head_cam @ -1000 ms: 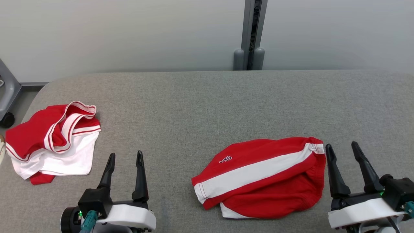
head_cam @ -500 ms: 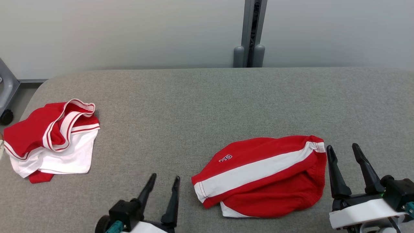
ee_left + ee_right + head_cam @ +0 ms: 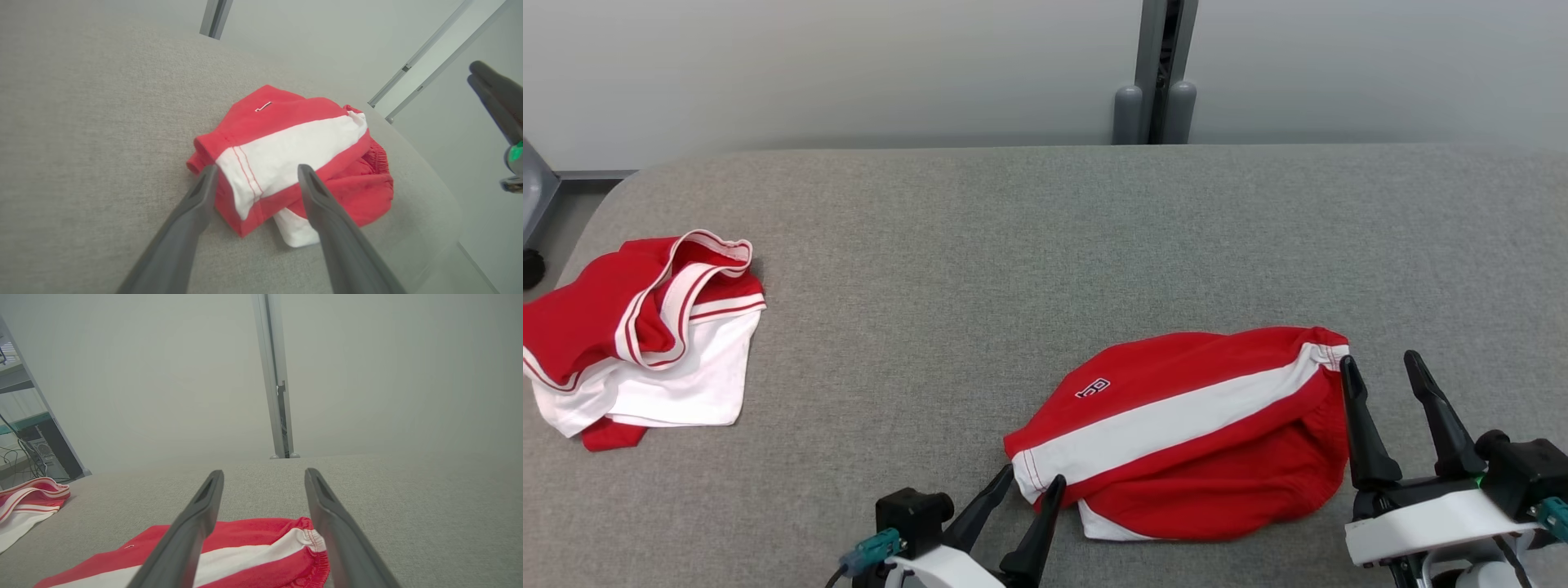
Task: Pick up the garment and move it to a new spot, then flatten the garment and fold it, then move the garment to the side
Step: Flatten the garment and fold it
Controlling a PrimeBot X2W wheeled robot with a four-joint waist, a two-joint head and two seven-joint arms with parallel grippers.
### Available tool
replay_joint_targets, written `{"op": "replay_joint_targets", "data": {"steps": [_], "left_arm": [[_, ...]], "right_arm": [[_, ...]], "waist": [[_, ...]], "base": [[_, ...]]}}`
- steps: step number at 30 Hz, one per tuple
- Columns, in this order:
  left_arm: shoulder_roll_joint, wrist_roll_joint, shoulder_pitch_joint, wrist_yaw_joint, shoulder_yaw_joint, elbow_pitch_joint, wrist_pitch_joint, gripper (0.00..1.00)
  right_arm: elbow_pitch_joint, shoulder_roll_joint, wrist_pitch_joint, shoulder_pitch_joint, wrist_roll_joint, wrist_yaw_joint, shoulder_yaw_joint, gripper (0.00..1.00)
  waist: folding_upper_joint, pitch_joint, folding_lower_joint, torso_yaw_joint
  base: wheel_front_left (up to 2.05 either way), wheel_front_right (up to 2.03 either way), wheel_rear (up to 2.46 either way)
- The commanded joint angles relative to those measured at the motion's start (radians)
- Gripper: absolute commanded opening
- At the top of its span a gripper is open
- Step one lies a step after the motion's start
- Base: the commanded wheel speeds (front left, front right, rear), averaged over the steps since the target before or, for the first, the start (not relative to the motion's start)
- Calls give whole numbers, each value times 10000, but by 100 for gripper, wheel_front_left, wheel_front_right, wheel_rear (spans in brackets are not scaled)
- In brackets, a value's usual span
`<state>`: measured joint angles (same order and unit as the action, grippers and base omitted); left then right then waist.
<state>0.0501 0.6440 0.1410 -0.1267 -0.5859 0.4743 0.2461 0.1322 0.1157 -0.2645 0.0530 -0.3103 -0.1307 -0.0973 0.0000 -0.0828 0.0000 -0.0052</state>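
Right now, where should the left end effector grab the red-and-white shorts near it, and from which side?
Probably the stitched leg hem of the shorts, approached from the robot's left: that edge lies free, and the open left end effector faces it.

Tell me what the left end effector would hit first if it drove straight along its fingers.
Most likely the red-and-white shorts: the open left end effector points at their near hemmed corner, just ahead between its fingertips. Height above the grey surface is unclear.
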Motion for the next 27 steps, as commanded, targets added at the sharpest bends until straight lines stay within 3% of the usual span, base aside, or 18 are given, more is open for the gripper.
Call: {"op": "replay_joint_targets", "data": {"steps": [1,16,18,19,20,21,27], "left_arm": [[145,302,296,-55,-196,83,-63,100],[623,2110,1034,-50,-1495,563,133,98],[721,2365,1078,-51,-1785,396,149,46],[779,2495,1102,-51,-1892,331,156,36],[848,2601,1132,-51,-1975,288,167,13],[896,2670,1155,-51,-2033,263,178,0],[948,2630,1163,-51,-1702,245,191,0]], "right_arm": [[7,24,-3,97,27,-2,18,100],[66,-40,-3,180,40,-2,113,100],[89,-54,-4,194,51,-2,100,100],[98,-57,-4,197,58,-2,97,100],[108,-58,-3,198,65,-2,88,100],[115,-58,-3,202,71,-2,74,100],[200,16,-3,144,86,-2,85,100]], "waist": [[0,-95,0,-66],[0,-272,0,-172],[0,-258,0,-153],[0,-252,0,-143],[0,-247,0,-136],[0,-242,0,-131],[0,-214,0,-96]], "base": [[0,0,0],[0,0,0],[0,0,0],[0,0,0],[0,0,0],[0,0,0],[0,0,0]]}}
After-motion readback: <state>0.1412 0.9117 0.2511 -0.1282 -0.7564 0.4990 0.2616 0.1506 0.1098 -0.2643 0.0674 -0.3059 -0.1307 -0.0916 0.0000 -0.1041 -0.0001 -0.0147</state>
